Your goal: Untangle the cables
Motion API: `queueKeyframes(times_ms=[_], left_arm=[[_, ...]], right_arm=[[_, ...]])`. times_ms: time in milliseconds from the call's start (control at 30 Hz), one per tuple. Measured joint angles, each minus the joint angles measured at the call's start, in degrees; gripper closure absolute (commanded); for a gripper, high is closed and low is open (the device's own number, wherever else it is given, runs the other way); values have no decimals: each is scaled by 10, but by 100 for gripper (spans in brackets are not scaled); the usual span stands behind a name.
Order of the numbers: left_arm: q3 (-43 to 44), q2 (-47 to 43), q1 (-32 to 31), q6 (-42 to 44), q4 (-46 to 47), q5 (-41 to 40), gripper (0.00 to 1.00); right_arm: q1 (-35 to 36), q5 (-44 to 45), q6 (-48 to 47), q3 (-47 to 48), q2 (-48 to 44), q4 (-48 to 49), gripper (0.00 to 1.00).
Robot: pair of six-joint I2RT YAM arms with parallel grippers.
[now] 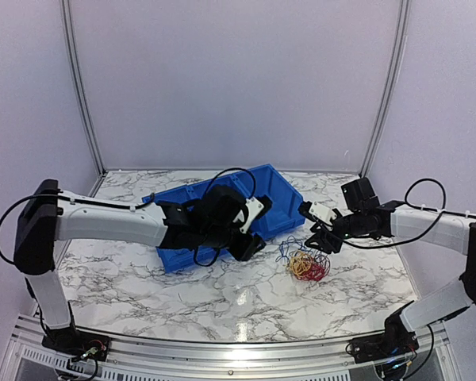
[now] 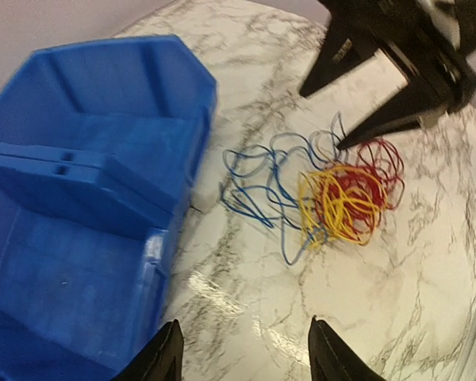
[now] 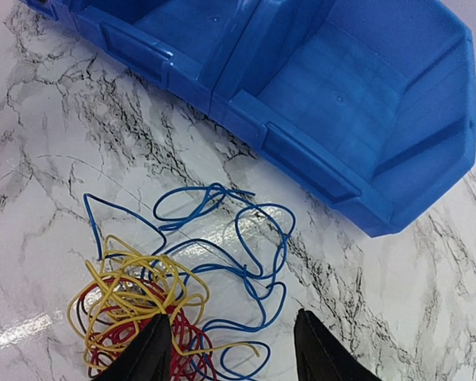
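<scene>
On the marble desk (image 1: 182, 294) the cables (image 1: 305, 263) lie in one tangle, none separated yet; both arms' jaws gape empty.

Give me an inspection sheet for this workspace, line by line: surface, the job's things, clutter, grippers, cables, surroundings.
Surface: marble-pattern table, glossy, with some glare.
Job's things: red wire, yellow wire and blue wire tangled in one pile on the table, beside the bin and apart from it.
Clutter: blue bin, three compartments, nothing seen inside.
Grippers: left gripper open, over the table by the bin's edge; right gripper open, over the red and yellow part of the pile, holding nothing.
Cables: black arm cables loop off both arms, away from the pile.
Surroundings: plain white walls, metal frame posts.
</scene>
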Motion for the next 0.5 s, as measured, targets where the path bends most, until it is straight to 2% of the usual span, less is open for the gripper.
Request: queueKeyframes(times_ms=[167,500], left_arm=[[11,75,-39,68,18,34,44],[27,148,-56,154,97,-5,52]], right_arm=[[3,-4,-4,0,17,-2,47],[10,-20,-18,1,42,-29,45]])
